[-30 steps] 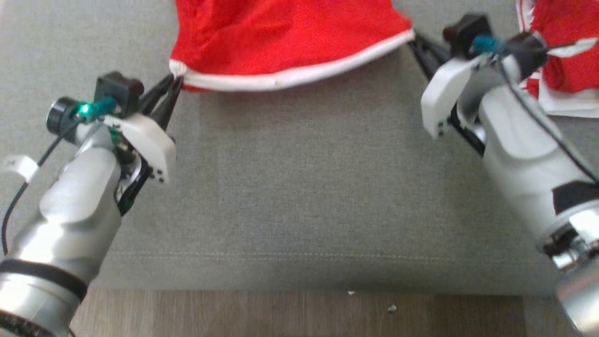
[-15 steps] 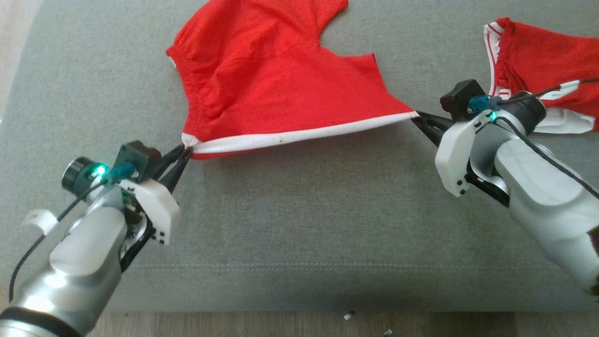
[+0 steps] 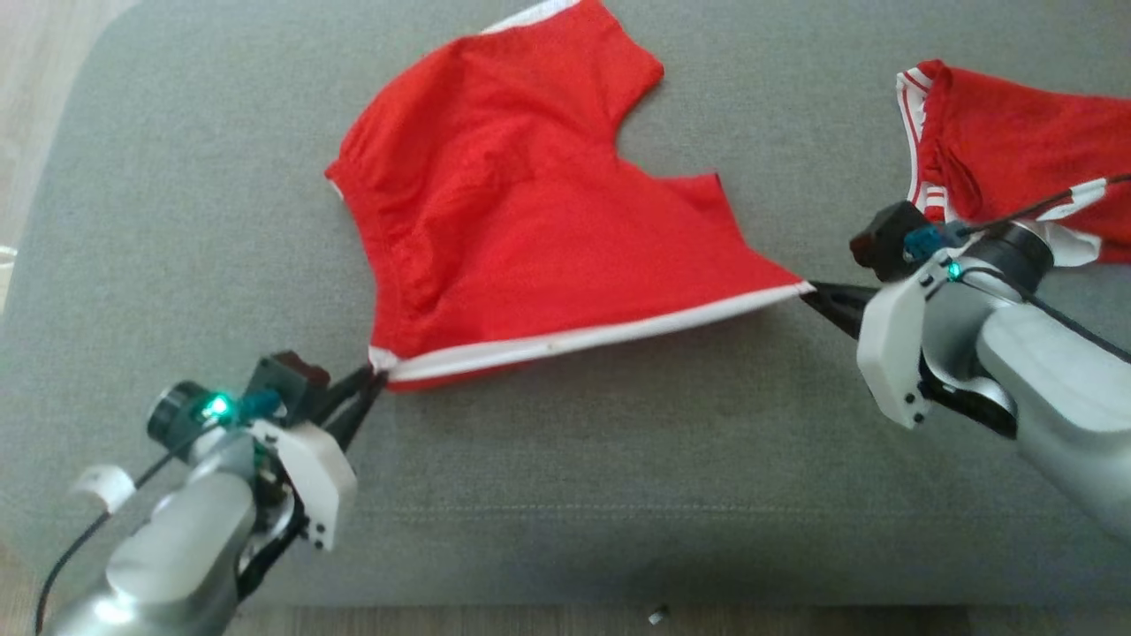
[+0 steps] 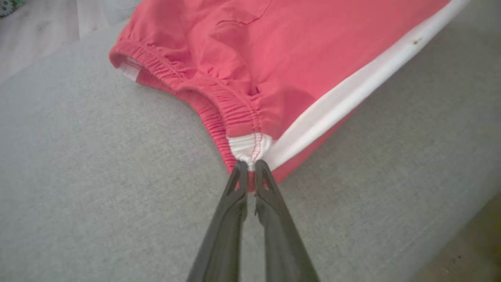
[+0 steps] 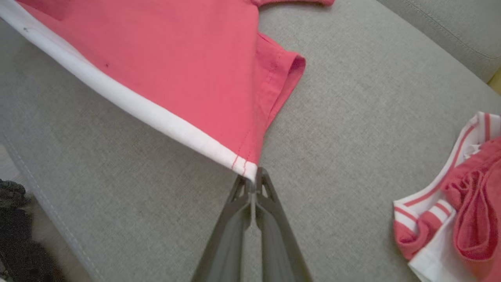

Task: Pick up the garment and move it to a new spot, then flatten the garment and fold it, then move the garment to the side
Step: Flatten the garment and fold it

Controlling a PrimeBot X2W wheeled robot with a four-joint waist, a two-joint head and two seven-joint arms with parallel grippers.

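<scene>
Left pincer: my left gripper (image 3: 378, 387) is pinched shut on a corner of the red shorts (image 3: 530, 238), right where the waistband meets the white side stripe (image 3: 610, 329). The fingers are almost together, with only cloth between the tips.
Right pincer: my right gripper (image 3: 808, 294) is clamped tight on the other end of that stripe, at the corner of the leg hem.
Shorts: they lie on the grey sofa cushion (image 3: 618, 459). The striped edge is pulled straight from one gripper to the other with a shadow under it. The rest of the shorts spreads away from me across the cushion.
Head view: I get both arms and the whole spread of the shorts at once.
Left wrist view: up close I see the gathered elastic waistband (image 4: 203, 94), a small dark speck (image 4: 417, 40) on the stripe, and pale floor (image 4: 39, 31) past the cushion.
Right wrist view: this one gives me the red stitching at the gripped corner, the folded leg hem (image 5: 289, 74) and a back cushion (image 5: 442, 27).
Other cloth: a second red-and-white garment (image 3: 998, 141) sits bunched beyond my right wrist, apart from the shorts.
</scene>
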